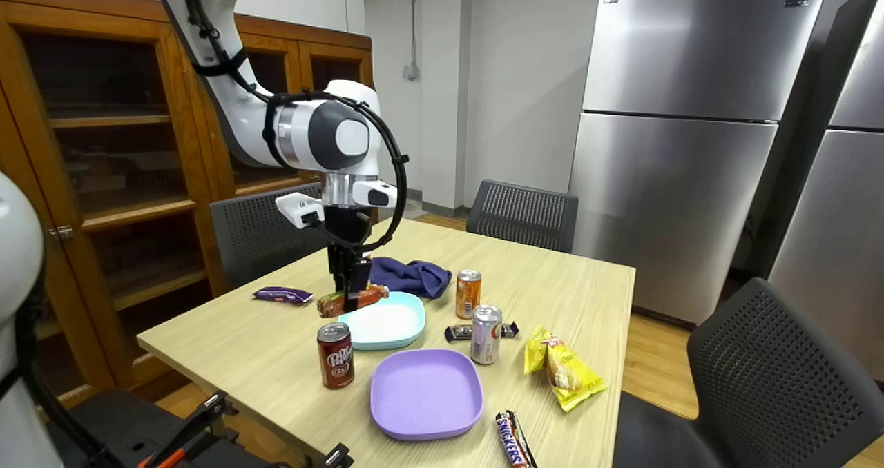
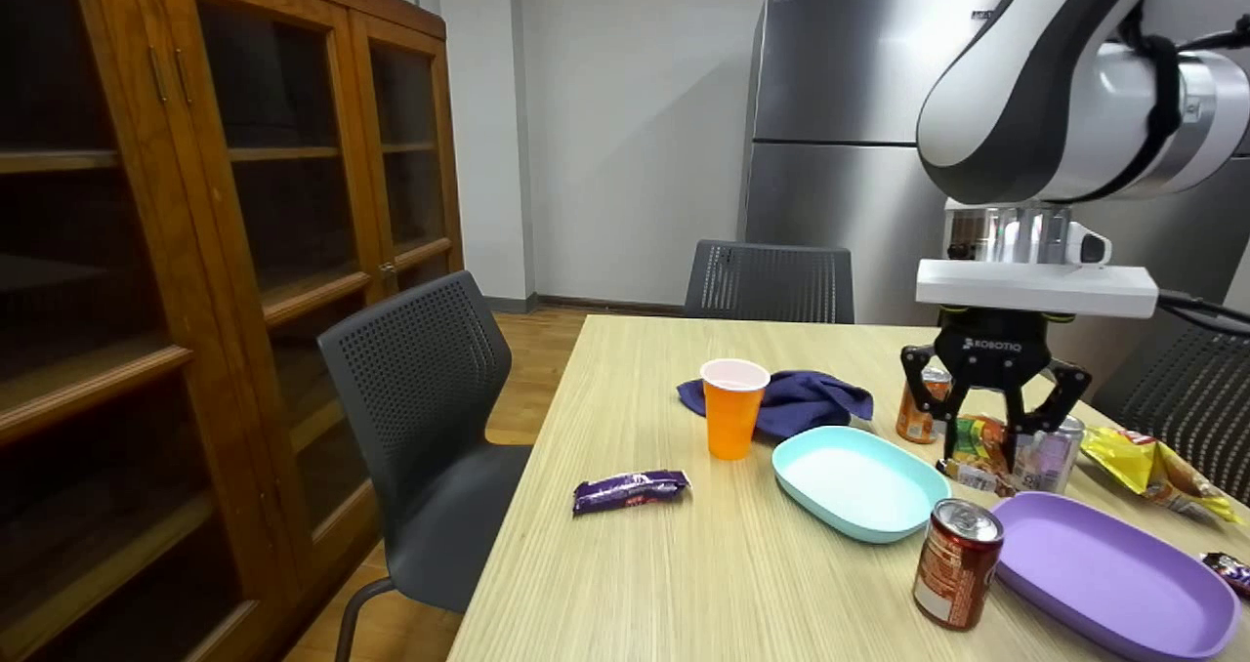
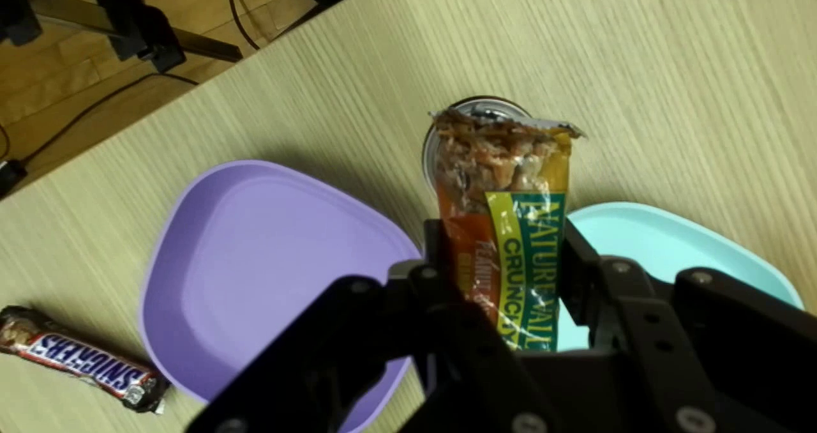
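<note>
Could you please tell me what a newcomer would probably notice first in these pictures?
Probably the tool, gripping a Nature Valley Crunchy bar above the table. Next might come the purple plate beside the Dr Pepper can, then the bright yellow snack bag near the table's edge.

In the wrist view the granola bar (image 3: 504, 248) reads "NATURE VALL" — the rest is hidden — and "CRUNCHY"; the chocolate bar (image 3: 83, 366) reads "SNICKERS". The dark red can (image 1: 335, 355) in an exterior view bears "Pepper" and "23". "ROBOTIQ" stands on the black claw (image 2: 980, 459) in an exterior view. Badges (image 1: 797, 2) on the refrigerator (image 1: 697, 67) are too small to read.
</note>
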`<action>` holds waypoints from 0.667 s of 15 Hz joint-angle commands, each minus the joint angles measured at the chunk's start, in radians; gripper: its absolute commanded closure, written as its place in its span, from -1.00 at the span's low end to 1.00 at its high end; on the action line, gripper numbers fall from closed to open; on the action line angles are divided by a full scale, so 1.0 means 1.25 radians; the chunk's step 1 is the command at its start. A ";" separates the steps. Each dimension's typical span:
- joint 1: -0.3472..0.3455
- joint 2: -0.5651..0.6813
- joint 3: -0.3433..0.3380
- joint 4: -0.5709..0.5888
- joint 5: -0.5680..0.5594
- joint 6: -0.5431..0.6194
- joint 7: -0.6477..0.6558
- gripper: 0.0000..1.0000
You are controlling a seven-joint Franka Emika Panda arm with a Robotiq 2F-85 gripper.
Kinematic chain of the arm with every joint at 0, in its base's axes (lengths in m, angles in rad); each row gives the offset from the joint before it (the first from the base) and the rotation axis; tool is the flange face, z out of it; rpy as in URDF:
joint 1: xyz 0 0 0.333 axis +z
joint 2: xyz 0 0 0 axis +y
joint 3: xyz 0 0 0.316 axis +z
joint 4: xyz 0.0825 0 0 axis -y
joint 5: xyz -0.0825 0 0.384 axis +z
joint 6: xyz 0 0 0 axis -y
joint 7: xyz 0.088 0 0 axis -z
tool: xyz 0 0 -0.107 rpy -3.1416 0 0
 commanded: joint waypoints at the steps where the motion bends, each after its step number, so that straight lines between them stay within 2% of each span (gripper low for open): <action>1: -0.041 -0.026 -0.013 -0.030 -0.010 -0.004 0.024 0.65; 10: -0.113 0.012 -0.068 -0.035 -0.013 0.053 -0.007 0.65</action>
